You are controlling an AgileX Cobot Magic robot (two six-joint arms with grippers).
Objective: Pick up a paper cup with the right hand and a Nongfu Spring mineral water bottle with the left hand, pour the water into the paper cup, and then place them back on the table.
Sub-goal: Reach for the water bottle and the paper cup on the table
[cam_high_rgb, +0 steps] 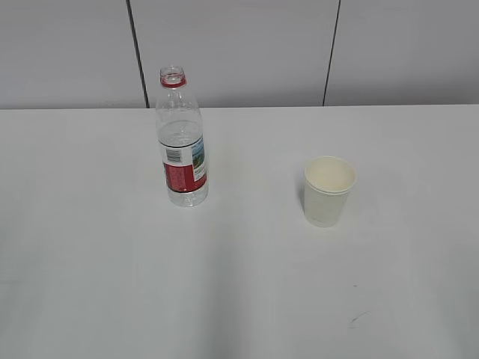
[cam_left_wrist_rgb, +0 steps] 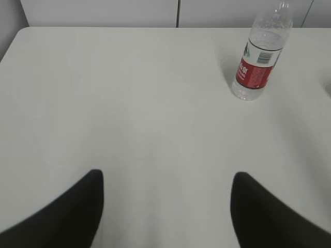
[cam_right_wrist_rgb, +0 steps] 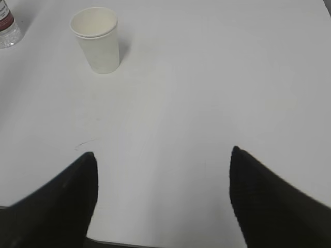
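left wrist view has the left gripper spread wide, empty, bottle standing well ahead to its right.

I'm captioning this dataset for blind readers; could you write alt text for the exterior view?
A tall clear plastic bottle with a red-and-white label and no cap stands upright on a plain white table, left of a small cream-white paper cup. The two stand apart; no robot arm shows.

Cream-white paper cup; clear bottle, red-white label; white table.
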